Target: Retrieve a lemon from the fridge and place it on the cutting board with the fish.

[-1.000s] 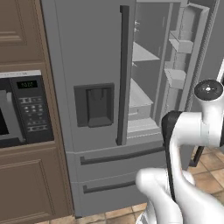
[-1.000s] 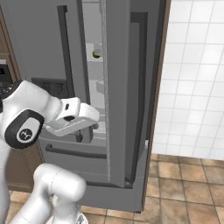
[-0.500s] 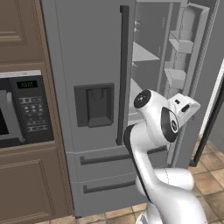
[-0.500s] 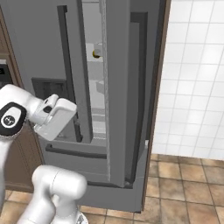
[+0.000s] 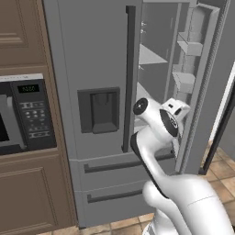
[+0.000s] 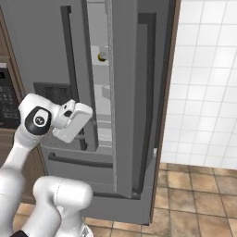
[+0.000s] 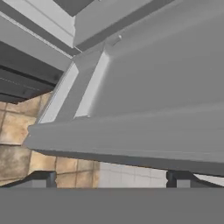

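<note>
Since a second ago the white arm has shifted only slightly in front of the large grey French-door fridge [image 5: 98, 69]: its hand still sits level with the dark dispenser recess [image 5: 102, 110], close against the gap between the two doors

Gripper [image 7: 113, 178]: two small dark fingertips [image 7: 43, 178] stand far apart at the bottom of the hand view, jaws wide, nothing between them. Past them: pale grey panels and ledges of the fridge, and below these a strip of brown floor tiles [image 7: 17, 131] and white wall tiles

Fridge: left door closed, dark vertical bar handle [image 5: 129, 78] running down its inner edge. Right door swung open toward the camera in the right base view; pale door bins [image 5: 189, 46] show on its inner face in the left base view. Pale interior shelves visible through the opening. Two lower drawers closed under the doors

Small round yellow-orange lemon [image 6: 101, 56]: inside the fridge on an upper shelf, seen through the narrow opening in the right base view. It lies well above the hand and deeper in the fridge; gripper and lemon well apart

Left of the fridge: black built-in microwave [image 5: 23, 117] set in brown wooden cabinets [image 5: 20, 32]. Right of the fridge: white tiled wall [image 6: 203, 83]
</note>
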### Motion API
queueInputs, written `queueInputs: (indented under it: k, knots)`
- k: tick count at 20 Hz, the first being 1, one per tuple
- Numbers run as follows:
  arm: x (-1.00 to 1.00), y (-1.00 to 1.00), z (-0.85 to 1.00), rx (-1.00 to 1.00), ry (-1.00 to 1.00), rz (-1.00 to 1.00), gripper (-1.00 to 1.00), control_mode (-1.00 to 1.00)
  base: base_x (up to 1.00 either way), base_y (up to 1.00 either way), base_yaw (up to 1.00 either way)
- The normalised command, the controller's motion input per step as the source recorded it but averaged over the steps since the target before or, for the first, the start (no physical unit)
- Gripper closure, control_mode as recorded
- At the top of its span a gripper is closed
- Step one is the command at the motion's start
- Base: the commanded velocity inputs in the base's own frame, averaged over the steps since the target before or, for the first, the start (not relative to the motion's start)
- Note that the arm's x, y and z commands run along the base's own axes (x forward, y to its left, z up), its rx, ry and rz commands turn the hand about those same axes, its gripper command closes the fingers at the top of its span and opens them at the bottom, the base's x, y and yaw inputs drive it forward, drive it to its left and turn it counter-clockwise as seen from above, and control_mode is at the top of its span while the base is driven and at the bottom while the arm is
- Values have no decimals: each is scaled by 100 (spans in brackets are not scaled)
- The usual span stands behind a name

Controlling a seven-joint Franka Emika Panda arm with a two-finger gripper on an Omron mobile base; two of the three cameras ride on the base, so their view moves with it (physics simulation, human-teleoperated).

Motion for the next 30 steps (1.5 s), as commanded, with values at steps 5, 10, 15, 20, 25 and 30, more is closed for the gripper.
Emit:
queueInputs:
  k: [5,10,15,20,25,30]
  knots:
    - [81,-23,-15,0,-4,10,-100,-100,0,0,0]
    - [12,-58,-23,0,0,1,-100,-100,0,0,0]
    - [0,-76,-26,0,0,0,-100,-100,0,0,0]
    - [0,-98,-26,0,-1,-3,-100,-100,0,0,0]
    - [4,-100,-35,-2,-1,-6,-100,-100,0,0,0]
    - [9,-51,-5,-1,-19,0,-100,-100,0,0,0]
